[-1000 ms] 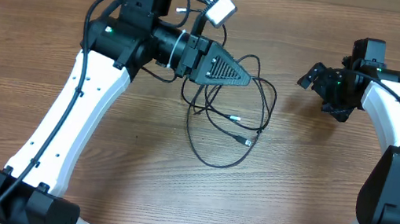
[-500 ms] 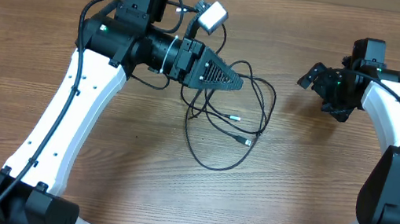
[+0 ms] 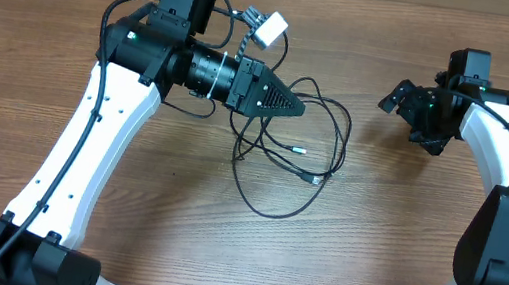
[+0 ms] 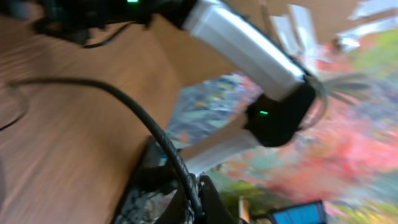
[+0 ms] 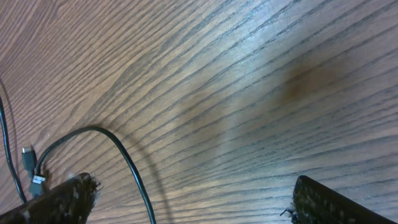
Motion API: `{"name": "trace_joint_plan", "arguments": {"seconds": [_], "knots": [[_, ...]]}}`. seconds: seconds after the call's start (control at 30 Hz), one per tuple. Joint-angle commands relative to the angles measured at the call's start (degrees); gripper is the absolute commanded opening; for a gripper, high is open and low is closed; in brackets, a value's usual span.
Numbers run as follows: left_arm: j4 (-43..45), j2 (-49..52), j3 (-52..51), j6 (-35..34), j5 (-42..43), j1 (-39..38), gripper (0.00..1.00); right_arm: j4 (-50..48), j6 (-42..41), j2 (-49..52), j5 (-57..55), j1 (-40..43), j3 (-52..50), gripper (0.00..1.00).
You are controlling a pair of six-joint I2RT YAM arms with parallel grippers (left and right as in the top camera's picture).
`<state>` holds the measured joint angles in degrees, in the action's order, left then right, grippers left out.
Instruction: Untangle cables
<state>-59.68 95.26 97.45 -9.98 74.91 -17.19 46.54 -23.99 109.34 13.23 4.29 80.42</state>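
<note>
Overhead view: a wooden table (image 3: 371, 241) with two white-and-black arms (image 3: 82, 147) reaching in from the near edge — one on each side.
Cables (image 3: 314, 179): a loose black tangle lying on the table near the middle, with loops crossing one another and small plug tips showing within it.
Left gripper (image 3: 297, 106): fingers pressed together, pinching one strand at the tangle's upper edge. The blurred left wrist view shows that strand (image 4: 137, 115) running straight into the fingertips.
In the way: the left gripper's black body lies over the tangle's upper left part, so the crossings there are hidden.
Right gripper (image 3: 394, 99): spread wide and holding nothing, well apart from the tangle on its right.
Right wrist view: bare wood grain between the two fingers (image 5: 68, 193). One strand (image 5: 124, 155) arches in at the lower left — a silver plug tip (image 5: 28, 155) lies beside it.
Nearby: a small white camera box (image 3: 269, 29) sits by the left gripper's base, on the far side.
</note>
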Motion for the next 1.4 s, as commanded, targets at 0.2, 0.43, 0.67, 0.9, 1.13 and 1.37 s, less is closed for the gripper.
{"name": "trace_joint_plan", "arguments": {"seconds": [0.2,0.43,0.67,0.9,1.13,1.37], "knots": [[-3.37,-1.27,0.55,1.42,-24.68,0.35,0.04,-0.13,0.00,-1.42,-0.33,-0.04,0.92,1.00],[-3.08,-1.27,0.55,1.42,-41.51,0.39,0.04,-0.13,0.00,-1.42,-0.33,-0.04,0.92,1.00],[-4.35,-0.85,0.50,-3.56,-76.30,0.37,0.04,-0.13,-0.02,-1.42,-0.33,-0.04,0.92,1.00],[-8.55,-0.02,-5.07,-22.91,-108.00,0.79,0.04,-0.13,0.00,-1.42,-0.33,-0.04,0.92,1.00],[2.69,-0.02,-21.14,-28.81,-116.39,3.72,0.04,-0.13,-0.02,-1.42,-0.33,-0.04,0.92,1.00],[15.54,0.07,-30.77,-28.83,-121.85,10.62,0.04,-0.13,0.00,-1.42,-0.33,-0.04,0.92,1.00]]}}
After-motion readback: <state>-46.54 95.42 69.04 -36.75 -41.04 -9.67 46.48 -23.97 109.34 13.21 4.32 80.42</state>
